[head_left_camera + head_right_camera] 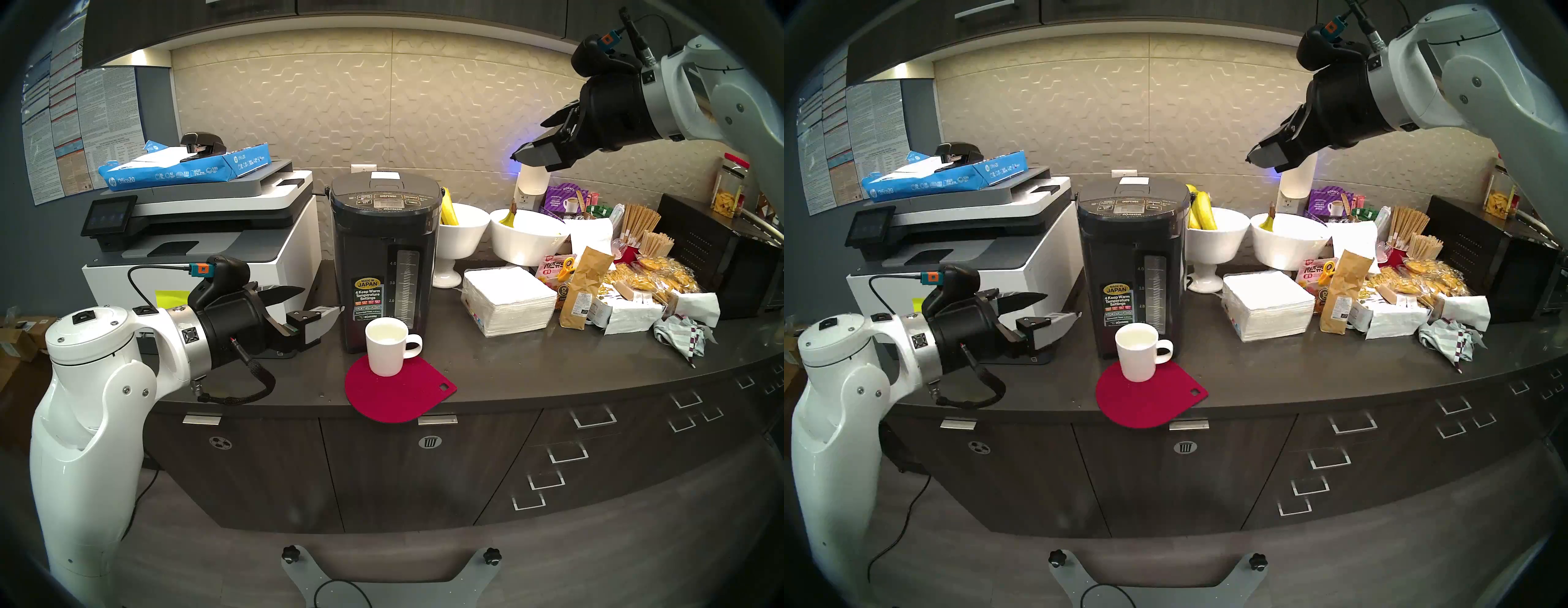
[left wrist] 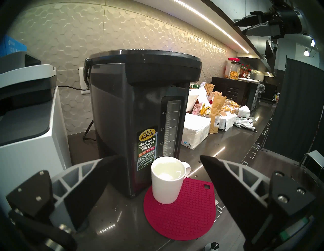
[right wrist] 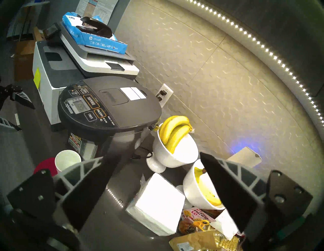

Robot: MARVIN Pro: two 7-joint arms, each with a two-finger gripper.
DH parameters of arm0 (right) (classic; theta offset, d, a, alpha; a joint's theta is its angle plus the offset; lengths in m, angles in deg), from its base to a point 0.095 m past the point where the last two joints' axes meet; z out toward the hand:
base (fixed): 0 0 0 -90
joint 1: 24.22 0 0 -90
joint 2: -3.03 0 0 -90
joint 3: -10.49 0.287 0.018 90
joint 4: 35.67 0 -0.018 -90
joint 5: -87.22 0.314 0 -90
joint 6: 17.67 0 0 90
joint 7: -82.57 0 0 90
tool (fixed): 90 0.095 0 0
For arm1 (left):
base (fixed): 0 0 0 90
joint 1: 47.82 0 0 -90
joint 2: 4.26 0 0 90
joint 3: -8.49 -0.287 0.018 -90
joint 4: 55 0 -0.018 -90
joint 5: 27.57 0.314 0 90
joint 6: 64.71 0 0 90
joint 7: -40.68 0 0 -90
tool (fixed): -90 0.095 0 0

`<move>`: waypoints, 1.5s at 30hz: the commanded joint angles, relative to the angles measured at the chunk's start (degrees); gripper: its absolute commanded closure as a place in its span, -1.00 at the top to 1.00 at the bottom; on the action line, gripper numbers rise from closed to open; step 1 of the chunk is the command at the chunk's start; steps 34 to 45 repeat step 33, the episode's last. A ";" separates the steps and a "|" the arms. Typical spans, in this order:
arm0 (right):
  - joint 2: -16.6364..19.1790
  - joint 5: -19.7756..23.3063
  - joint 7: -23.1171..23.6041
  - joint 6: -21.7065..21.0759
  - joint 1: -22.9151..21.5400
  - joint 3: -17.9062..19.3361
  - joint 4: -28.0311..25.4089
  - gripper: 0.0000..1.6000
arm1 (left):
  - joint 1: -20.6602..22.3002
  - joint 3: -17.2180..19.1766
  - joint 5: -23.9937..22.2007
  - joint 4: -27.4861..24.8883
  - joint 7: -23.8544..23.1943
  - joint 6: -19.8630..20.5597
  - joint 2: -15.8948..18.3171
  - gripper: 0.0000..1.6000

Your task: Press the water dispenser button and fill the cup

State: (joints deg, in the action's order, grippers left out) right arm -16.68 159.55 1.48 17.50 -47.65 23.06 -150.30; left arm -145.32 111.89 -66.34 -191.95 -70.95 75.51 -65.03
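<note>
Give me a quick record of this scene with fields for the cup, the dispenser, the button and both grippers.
cup: white mug, upright on the red mat, directly in front of the water dispenser; pale liquid shows inside
cup handle: points to the view's right
button: DISPENSE key on the top panel, nothing touching it
left gripper: open, empty, level, left of the dispenser
right gripper: open, empty, raised up and to the right of the dispenser, angled down toward it
beside dispenser: printer left, bowl of bananas right
</note>
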 commanded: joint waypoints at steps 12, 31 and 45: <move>0.06 0.17 -0.99 0.59 -0.29 0.75 0.00 1.00 | 0.02 0.04 -0.01 -0.71 0.01 -0.01 -0.02 1.00; 0.06 0.22 -1.05 0.59 -0.26 0.78 -0.01 1.00 | 0.02 0.04 -0.01 -0.71 0.01 -0.02 -0.02 1.00; 0.06 0.22 -1.06 0.59 -0.26 0.78 -0.01 1.00 | 0.02 0.04 -0.01 -0.71 0.01 -0.02 -0.02 1.00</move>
